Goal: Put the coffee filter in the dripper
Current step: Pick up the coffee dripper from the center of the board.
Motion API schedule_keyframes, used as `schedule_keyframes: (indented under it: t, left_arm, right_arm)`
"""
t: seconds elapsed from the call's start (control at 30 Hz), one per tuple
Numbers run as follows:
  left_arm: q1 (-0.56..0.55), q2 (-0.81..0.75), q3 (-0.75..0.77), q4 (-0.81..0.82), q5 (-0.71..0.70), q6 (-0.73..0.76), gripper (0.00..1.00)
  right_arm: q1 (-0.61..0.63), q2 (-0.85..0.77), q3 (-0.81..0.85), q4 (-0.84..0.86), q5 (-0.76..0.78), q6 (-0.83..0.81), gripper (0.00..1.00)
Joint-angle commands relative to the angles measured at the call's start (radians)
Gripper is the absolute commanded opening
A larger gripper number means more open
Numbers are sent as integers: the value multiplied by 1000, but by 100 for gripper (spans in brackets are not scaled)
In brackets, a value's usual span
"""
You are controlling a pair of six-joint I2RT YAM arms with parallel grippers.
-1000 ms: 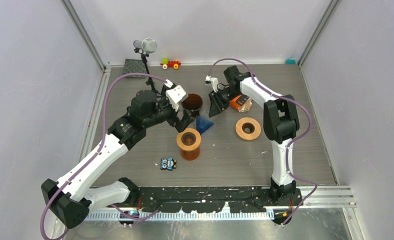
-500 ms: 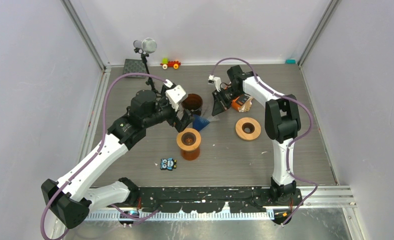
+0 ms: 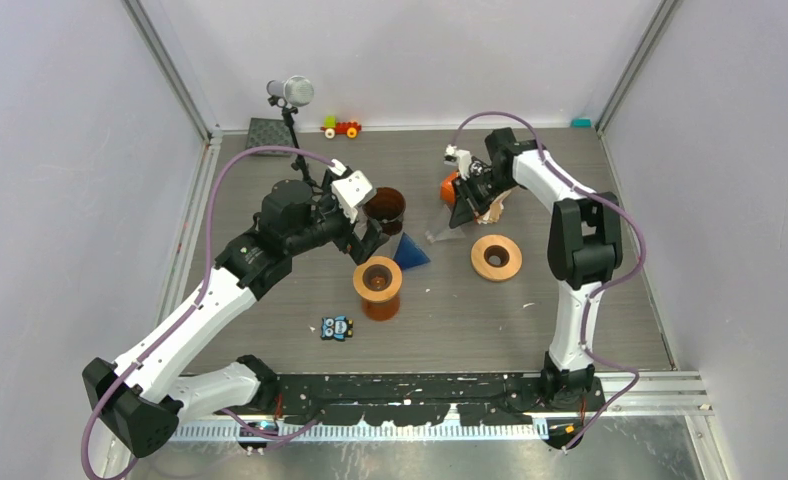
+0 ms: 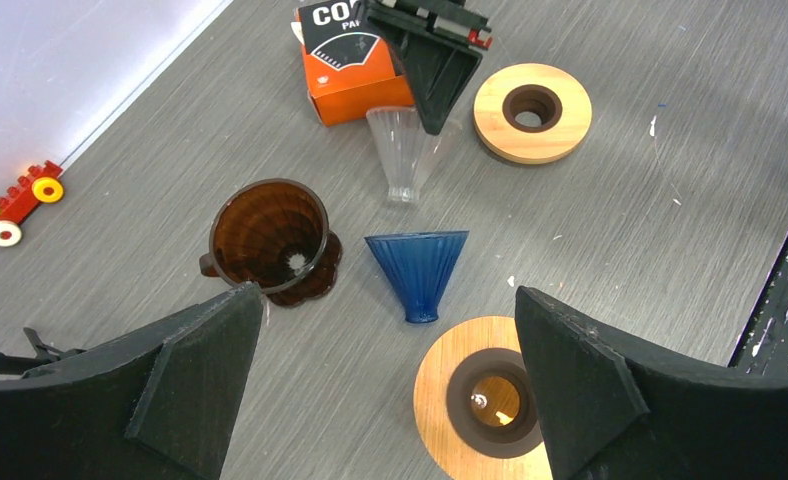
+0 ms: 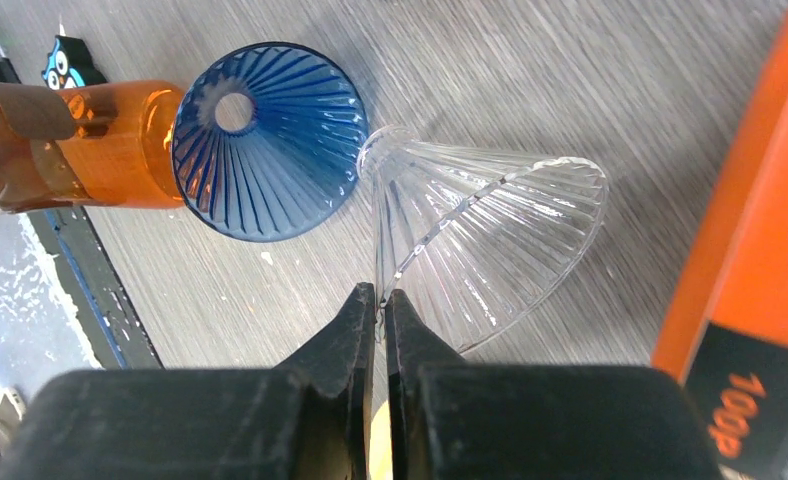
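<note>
Overhead, looks down on a grey wood-grain counter (image 3: 590, 300) with two white-and-black arms reaching in from the near edge. On the right, pinches the rim of a clear ribbed dripper (image 5: 490, 230) in the right end effector (image 5: 380, 300), jaws nearly together on the thin wall. Holds that dripper tilted, narrow end toward a blue dripper (image 5: 260, 140) lying on its side nearby; contact with the counter impossible to tell. Shows the coffee filter only as an orange coffee filter box (image 4: 355, 60), flat on the counter just behind the right end effector and beside the clear dripper's wide mouth.

On the left, hangs the left end effector (image 4: 400, 390) with fingers spread wide, gripping nothing, above the space between a brown dripper (image 4: 270, 235), the blue dripper and an orange carafe (image 3: 378, 300) topped by a wooden collar. Sets a wooden ring (image 3: 480, 262) with a dark centre near the clear dripper, on the right arm's side. Adds a small owl figure (image 3: 336, 328) near the carafe toward the near edge, plus a toy train (image 3: 341, 127) and a microphone (image 3: 290, 92) on a stand along the far edge
</note>
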Motion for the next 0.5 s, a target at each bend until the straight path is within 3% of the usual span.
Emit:
schedule_keyframes:
  t: [0.0, 0.23, 0.47]
  left_arm:
    - [5, -10, 11, 34, -9, -2, 100]
    - [7, -9, 14, 41, -56, -37, 100]
    - [25, 18, 49, 14, -161, -135, 100]
  right_arm:
    - [-7, -134, -7, -13, 32, -23, 0]
    - [-8, -264, -65, 6, 136, -10, 1]
    - [23, -536, -227, 83, 217, -3, 1]
